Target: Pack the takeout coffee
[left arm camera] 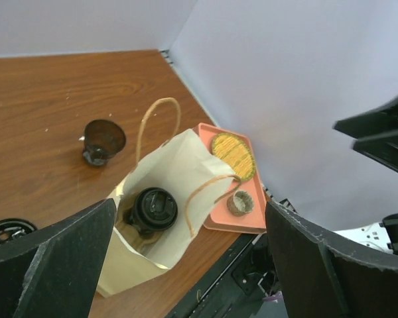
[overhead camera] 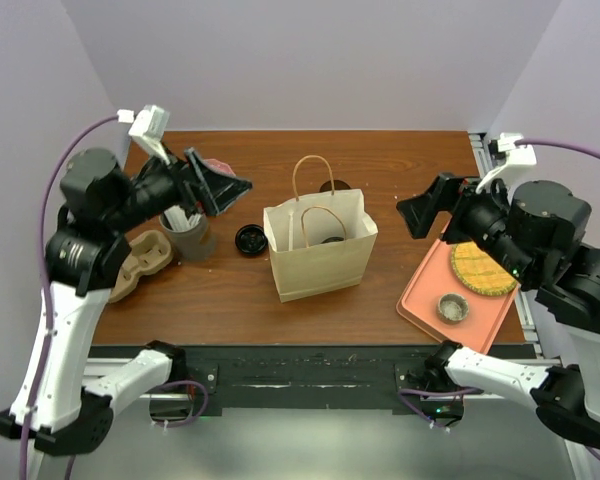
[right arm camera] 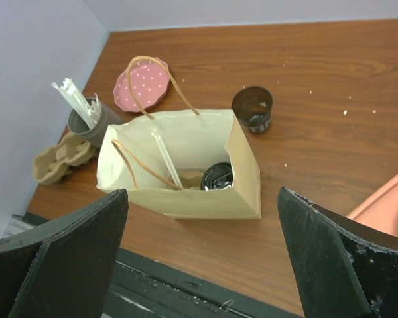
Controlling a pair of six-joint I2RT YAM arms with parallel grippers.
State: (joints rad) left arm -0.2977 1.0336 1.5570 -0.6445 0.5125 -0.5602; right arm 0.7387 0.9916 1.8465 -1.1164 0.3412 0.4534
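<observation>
Takeout coffee is sitting upright at the bottom of the paper bag, black lid facing up, with a white straw leaning beside it. The bag is standing open mid-table.

Left gripper is hovering over the far-left area above the grey utensil cup, fingers spread wide and holding nothing.

Right gripper is hanging over the far corner of the pink tray, fingers also spread and empty.

A loose black lid is lying just left of the bag. A dark empty cup is standing behind it.
</observation>
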